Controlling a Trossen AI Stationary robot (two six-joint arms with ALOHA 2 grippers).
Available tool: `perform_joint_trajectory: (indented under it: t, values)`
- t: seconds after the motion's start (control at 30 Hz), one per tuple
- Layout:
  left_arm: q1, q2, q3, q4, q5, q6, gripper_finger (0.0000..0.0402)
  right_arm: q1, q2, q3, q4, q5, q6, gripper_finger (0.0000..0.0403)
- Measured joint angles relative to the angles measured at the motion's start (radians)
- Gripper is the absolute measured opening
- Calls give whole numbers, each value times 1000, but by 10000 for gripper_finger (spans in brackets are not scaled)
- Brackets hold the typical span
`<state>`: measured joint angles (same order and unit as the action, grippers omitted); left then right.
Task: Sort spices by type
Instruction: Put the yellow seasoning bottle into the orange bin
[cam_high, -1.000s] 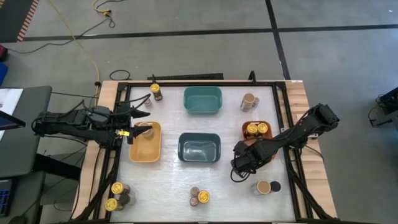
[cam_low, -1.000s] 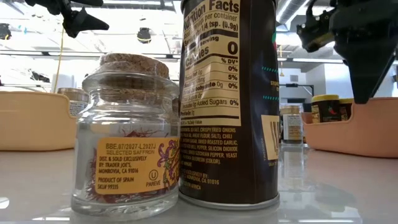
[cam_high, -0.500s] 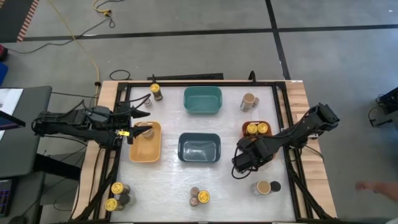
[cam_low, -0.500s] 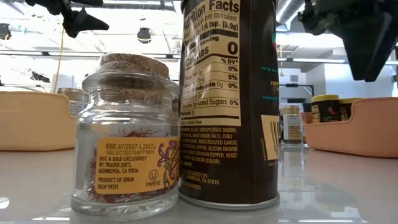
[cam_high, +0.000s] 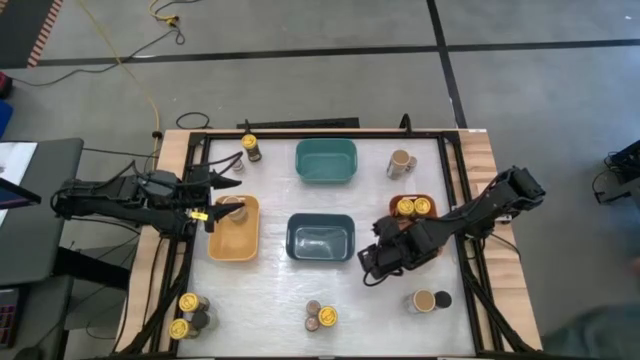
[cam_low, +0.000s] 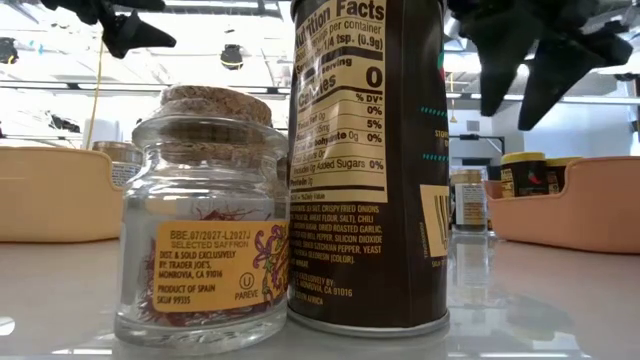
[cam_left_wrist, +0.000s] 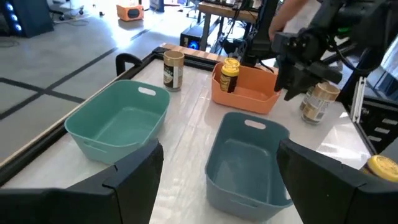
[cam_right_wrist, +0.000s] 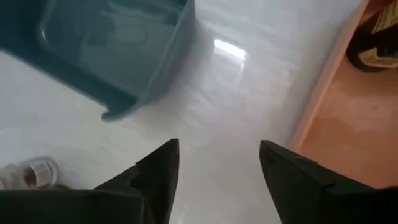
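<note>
Spice jars (cam_high: 320, 317) at lower centre await sorting; the right gripper (cam_high: 366, 268), open and empty, hovers mid-frame, seemingly between picks; next, descend over a jar.

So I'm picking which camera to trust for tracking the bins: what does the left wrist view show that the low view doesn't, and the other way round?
Only the left wrist view shows the teal bin and the dark-blue bin, both empty, with the left gripper open in front of them.

Only the low view shows a cork-topped saffron jar and a tall dark spice jar close up, side by side.

Both show the orange bin holding yellow-lidded jars and the right gripper above the table.
</note>
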<state>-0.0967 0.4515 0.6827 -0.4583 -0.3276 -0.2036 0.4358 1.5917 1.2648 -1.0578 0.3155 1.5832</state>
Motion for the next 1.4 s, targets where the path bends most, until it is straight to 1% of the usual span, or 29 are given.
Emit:
perform_joint_trajectory:
  t: [0.1, 0.33, 0.53, 0.67, 0.77, 0.9, 0.97, 1.03, 1.17, 1.27, 1.4]
  values:
    - [0, 0, 0, 1, 0, 58, 300, -15, 0, 0, 14, 3, 7, 263]
    - [0, 0, 0, -4, -2, 126, 311, -56, 0, 0, 96, 5, 69, 265]
    - [0, -1, 0, -8, -2, 116, 310, -63, 0, -1, 105, 83, 61, 265]
    - [0, 7, 0, 0, 12, 96, 309, -63, 0, -1, 104, 87, -18, 265]
    - [0, 43, 4, -2, 2, 29, 309, -63, 0, -1, 103, 88, -84, 265]
    - [-12, 151, 22, -28, -8, -97, 309, -64, 0, -1, 90, 118, -156, 265]
    - [-31, 218, 36, -37, -39, -164, 309, -62, 0, -2, 79, 132, -182, 265]
    - [-54, 282, 61, -38, -98, -236, 309, -55, -1, -2, 66, 135, -214, 265]
    - [-94, 390, 146, -91, -200, -343, 309, -34, -7, -2, 7, 135, -271, 265]
    - [-116, 458, 216, -151, -225, -416, 309, -18, -15, -2, -39, 143, -311, 265]
    - [-144, 535, 304, -240, -252, -499, 309, 6, -58, -32, -45, 189, -355, 265]
